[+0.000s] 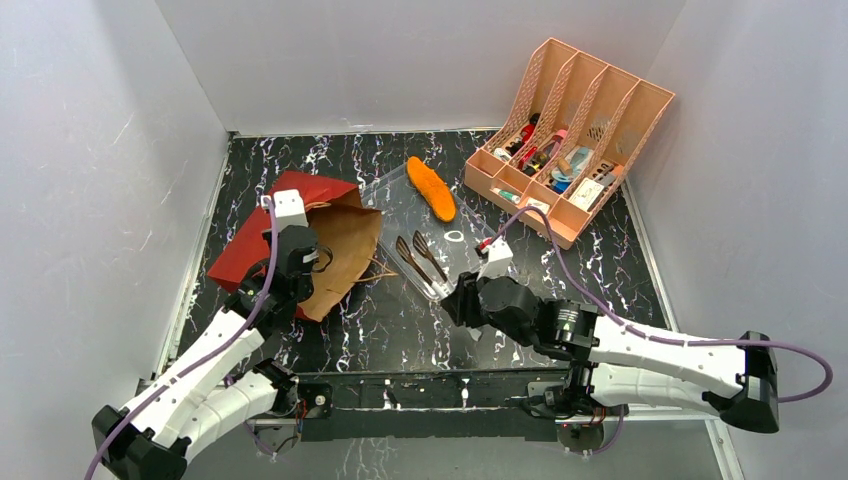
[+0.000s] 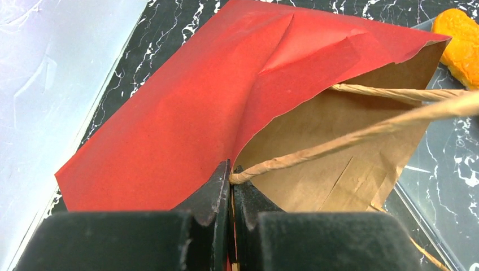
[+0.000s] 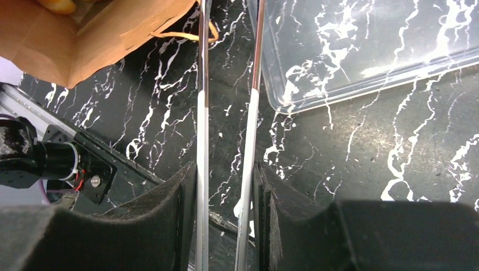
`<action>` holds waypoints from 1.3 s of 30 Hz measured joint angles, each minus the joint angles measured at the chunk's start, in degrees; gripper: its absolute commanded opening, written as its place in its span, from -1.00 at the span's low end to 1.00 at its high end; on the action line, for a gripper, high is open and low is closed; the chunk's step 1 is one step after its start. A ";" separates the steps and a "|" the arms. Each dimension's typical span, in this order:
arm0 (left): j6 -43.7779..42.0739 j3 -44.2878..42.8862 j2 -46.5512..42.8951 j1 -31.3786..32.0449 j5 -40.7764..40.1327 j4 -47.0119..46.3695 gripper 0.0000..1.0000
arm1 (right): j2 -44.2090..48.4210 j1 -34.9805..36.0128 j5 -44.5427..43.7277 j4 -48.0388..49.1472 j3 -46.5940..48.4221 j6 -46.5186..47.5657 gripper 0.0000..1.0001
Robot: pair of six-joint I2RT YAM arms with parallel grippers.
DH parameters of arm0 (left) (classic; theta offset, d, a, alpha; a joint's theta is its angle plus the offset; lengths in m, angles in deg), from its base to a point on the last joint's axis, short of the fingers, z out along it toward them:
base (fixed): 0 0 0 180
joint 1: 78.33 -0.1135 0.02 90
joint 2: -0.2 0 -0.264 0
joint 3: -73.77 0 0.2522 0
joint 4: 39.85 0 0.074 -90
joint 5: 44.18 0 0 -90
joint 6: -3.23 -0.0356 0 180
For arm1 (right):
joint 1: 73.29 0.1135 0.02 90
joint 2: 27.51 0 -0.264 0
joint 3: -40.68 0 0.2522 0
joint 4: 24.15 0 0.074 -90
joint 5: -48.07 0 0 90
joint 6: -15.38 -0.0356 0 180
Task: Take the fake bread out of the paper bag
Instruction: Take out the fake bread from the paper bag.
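Observation:
The paper bag (image 1: 258,238) lies on its side at the left, red outside, brown inside, mouth facing right. My left gripper (image 1: 312,265) is shut on the bag's rim where a twisted handle (image 2: 350,138) joins; the left wrist view shows this grip (image 2: 231,175) on the bag (image 2: 169,113). An orange-brown loaf (image 1: 432,188) lies on the clear plastic tray (image 1: 385,190), and it also shows in the left wrist view (image 2: 463,42). My right gripper (image 1: 455,295) is shut on metal tongs (image 1: 420,258), both tong arms (image 3: 202,113) between its jaws (image 3: 226,169). A small orange bit (image 3: 56,5) peeks over the bag's edge (image 3: 68,45).
A pink desk organizer (image 1: 570,135) with small items stands at the back right. The clear tray's corner (image 3: 367,51) lies just ahead of the right gripper. White walls close in the left, back and right sides. The table's metal front edge (image 3: 68,169) is near.

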 measured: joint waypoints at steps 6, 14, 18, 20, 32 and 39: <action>-1.38 1.88 -1.26 0.01 1.68 -1.14 -1.00 | -4.29 5.71 -2.54 0.51 4.01 -0.11 -0.67; -2.54 2.28 -3.19 0.01 3.84 -1.14 -1.00 | -11.24 9.72 -3.19 5.54 5.99 -0.29 -0.54; -2.46 2.31 -5.03 -0.01 4.63 -0.57 -1.00 | -15.52 9.93 -2.46 10.13 6.08 -0.64 -0.48; -2.25 2.31 -5.92 -0.01 5.10 -0.21 -1.00 | -17.76 9.93 -1.94 12.07 6.32 -0.87 -0.46; -0.62 2.28 -7.89 -0.01 7.42 2.48 -1.00 | -34.14 9.93 3.27 26.02 12.62 -5.36 -0.16; -0.31 1.99 -8.40 -0.01 8.10 3.57 -1.00 | -39.72 9.73 5.16 32.65 13.58 -11.63 -0.10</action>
